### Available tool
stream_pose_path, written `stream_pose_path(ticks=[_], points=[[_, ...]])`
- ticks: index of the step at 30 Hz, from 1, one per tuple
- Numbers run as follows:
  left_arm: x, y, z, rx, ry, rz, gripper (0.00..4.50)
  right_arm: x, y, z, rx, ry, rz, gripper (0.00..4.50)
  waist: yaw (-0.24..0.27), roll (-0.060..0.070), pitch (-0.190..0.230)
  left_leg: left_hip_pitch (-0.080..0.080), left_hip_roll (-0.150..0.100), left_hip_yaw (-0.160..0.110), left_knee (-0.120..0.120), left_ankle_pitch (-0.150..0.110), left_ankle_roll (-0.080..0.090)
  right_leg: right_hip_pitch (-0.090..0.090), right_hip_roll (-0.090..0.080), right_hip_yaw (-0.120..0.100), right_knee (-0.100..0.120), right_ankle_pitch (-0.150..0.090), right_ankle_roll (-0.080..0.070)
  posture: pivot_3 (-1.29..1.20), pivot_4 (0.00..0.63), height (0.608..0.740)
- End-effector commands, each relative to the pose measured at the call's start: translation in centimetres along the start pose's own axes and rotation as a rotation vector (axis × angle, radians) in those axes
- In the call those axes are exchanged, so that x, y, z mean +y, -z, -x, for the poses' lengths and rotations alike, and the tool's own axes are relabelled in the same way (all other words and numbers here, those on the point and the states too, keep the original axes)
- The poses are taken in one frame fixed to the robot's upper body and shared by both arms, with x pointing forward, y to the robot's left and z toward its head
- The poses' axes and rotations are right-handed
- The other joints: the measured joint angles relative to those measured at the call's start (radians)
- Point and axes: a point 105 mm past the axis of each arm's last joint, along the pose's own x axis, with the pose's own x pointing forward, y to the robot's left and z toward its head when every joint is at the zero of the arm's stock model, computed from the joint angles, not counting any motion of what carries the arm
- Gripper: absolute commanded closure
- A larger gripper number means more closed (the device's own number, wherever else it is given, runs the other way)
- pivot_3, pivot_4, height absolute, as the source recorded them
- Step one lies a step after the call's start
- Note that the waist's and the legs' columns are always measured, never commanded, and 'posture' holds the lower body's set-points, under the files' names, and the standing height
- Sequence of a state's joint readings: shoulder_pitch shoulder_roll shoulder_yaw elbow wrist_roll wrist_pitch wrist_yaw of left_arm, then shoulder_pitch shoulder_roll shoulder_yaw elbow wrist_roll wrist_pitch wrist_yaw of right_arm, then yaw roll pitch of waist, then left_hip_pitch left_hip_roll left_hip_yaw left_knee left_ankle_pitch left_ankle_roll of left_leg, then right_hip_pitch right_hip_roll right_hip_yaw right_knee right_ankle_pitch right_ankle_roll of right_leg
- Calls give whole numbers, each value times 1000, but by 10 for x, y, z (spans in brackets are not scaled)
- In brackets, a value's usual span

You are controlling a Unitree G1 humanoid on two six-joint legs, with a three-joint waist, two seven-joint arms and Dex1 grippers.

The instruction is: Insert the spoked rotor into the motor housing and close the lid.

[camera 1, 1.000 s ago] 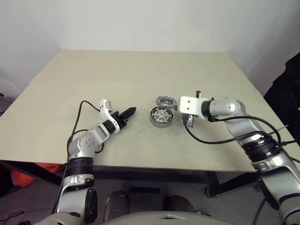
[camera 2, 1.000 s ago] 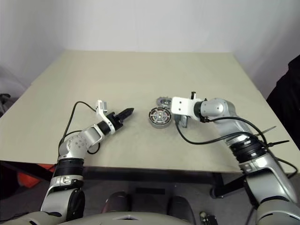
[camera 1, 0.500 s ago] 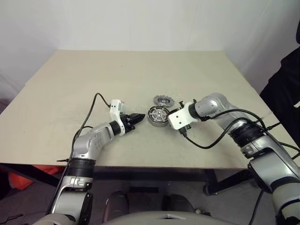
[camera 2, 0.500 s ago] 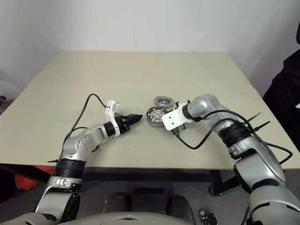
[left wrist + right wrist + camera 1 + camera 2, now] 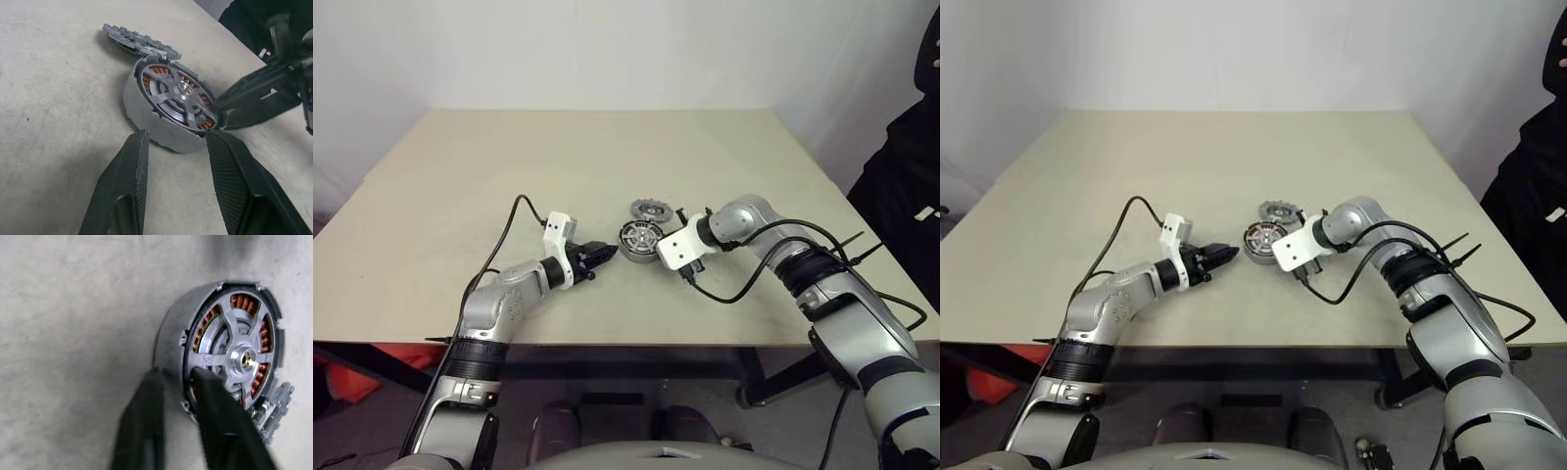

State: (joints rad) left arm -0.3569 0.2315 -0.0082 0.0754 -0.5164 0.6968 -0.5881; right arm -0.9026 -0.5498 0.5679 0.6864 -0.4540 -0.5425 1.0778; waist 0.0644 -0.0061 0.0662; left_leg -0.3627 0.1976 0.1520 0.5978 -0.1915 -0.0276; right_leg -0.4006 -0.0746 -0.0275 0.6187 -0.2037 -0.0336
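Both arms have closed in on the motor housing [image 5: 639, 239] since a second ago. It sits mid-worktop [image 5: 607, 157]. Right claw [image 5: 177, 382] pinches its rim wall. Left claw [image 5: 176, 144] stands apart just before it. Lid [image 5: 652, 210] lies touching behind it.

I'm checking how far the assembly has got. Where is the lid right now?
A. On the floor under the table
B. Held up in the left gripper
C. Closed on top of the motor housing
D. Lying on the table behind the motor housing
D: the lid lies on the table just behind the motor housing, whose spokes and copper windings are still uncovered.
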Motion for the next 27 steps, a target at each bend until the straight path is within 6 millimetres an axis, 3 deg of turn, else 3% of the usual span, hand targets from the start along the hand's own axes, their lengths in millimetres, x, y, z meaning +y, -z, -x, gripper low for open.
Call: stream_pose_path(ticks=[1, 7, 10, 13, 20, 27], points=[[-5, -14, 1, -39, 10, -45, 2557, -4, 0, -4, 6, 4, 16, 4494, -7, 0, 0, 0, 1, 0, 0, 0, -1, 0, 1, 0, 0, 0, 0, 0, 0, 740], [-3, -11, 1, -41, -8, -36, 2557, -24, 1, 2, -11, 101, -65, 4494, -26, 0, 0, 0, 1, 0, 0, 1, -2, -1, 1, 0, 1, 0, 1, 0, 0, 740], [-3, -8, 1, -40, -16, -32, 2557, -40, -5, 7, -78, 179, -243, 4494, -26, 0, 0, 0, 1, 0, 0, 1, -2, -2, 1, 0, 1, 0, 0, 0, 0, 740], [0, -3, 4, -47, -43, -12, 2557, -58, -7, 26, -130, 243, -506, 4494, -23, 1, 1, -4, 1, 0, 0, 1, -2, -5, 1, 0, 1, 2, -3, 0, 0, 740], [10, 1, 17, -58, -96, 3, 2557, -59, -33, 47, -203, 192, -898, 4494, -9, 1, 1, -10, 3, 0, -1, -1, 3, -7, 1, -4, -2, 1, -5, 0, 0, 740], [26, 0, 37, -81, -174, 10, 2557, -53, -65, 35, -223, 73, -1305, 4494, 6, 3, 2, -6, 3, 0, -2, 0, -1, -6, 1, -4, -2, -1, -5, 0, 0, 740]])
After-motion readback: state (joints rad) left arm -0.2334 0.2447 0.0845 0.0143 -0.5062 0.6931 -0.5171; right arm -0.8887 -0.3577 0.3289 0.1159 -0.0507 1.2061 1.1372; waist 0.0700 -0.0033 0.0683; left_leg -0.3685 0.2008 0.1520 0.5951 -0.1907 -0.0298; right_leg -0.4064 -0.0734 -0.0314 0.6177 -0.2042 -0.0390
